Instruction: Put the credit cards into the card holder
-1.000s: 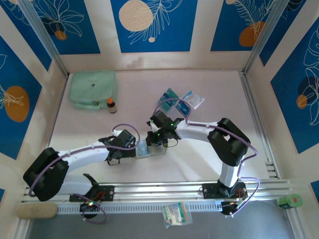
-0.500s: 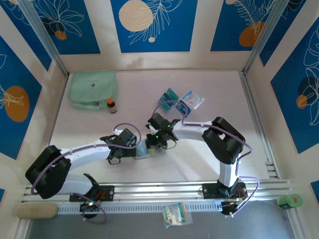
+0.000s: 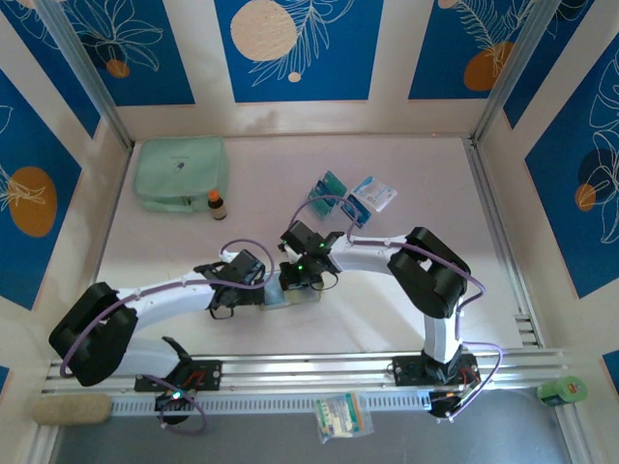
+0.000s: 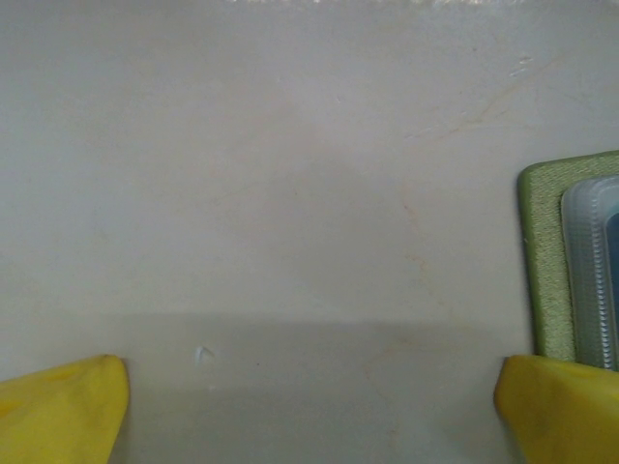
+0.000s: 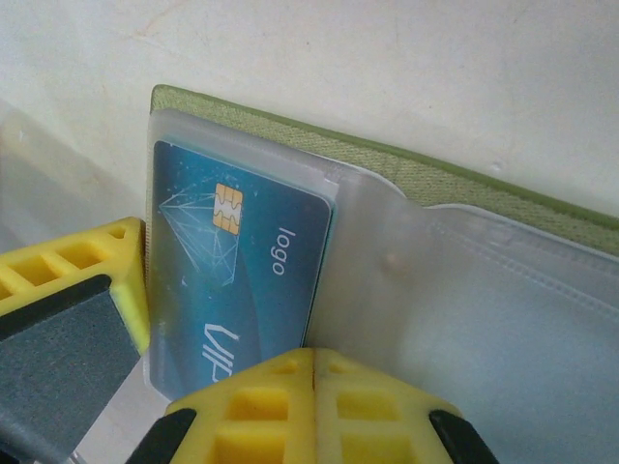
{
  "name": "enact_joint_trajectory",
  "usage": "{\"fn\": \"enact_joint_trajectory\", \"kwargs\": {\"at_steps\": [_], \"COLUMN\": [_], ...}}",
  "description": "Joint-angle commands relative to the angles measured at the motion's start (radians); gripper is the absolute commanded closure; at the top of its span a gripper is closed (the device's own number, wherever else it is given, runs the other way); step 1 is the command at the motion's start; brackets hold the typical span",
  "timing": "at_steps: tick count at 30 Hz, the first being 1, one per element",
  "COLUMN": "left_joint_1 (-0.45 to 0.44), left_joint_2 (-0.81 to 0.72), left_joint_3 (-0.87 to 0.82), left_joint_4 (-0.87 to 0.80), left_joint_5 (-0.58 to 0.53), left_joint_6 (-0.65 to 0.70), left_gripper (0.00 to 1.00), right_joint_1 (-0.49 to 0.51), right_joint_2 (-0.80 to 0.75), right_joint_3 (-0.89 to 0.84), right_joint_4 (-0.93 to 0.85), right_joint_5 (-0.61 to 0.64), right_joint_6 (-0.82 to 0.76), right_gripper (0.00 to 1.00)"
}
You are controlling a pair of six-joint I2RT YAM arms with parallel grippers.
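Right end effector (image 5: pixel 314 387), clenched shut, sits nearest the credit card (image 5: pixel 237 280), which lies at its 11 o'clock, long side running 12 to 6, inside the open card holder (image 5: pixel 464 184).

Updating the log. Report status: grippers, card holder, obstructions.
Left gripper open, finger by card holder edge. Right gripper shut, tips at the pocketed credit card. Other credit cards lie farther back. No obstruction seen.
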Motion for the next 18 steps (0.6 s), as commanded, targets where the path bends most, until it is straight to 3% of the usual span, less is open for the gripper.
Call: {"fn": "enact_joint_trajectory", "kwargs": {"at_steps": [1,9,18], "left_joint_1": [0.009,0.010,0.015], "left_joint_2": [-0.005,-0.166,-0.170], "left_joint_3": [-0.010,-0.019,-0.035], "left_joint_4": [0.013,-0.063,-0.069], "left_joint_5": [0.007,-0.045,-0.053], "left_joint_6": [-0.005,-0.038,-0.040], "left_gripper": [0.00,0.00,0.00], "right_joint_1": [0.020,-0.019,-0.023], "right_joint_2": [0.004,-0.059,-0.083], "right_joint_3": [0.007,-0.041,-0.061], "right_joint_4": [-0.023,-0.017,0.002], "right_joint_5": [-0.043,-0.026,-0.050], "right_joint_6": [-0.009,-0.002,0.009], "right_gripper": [1.00,0.99,0.99]}}
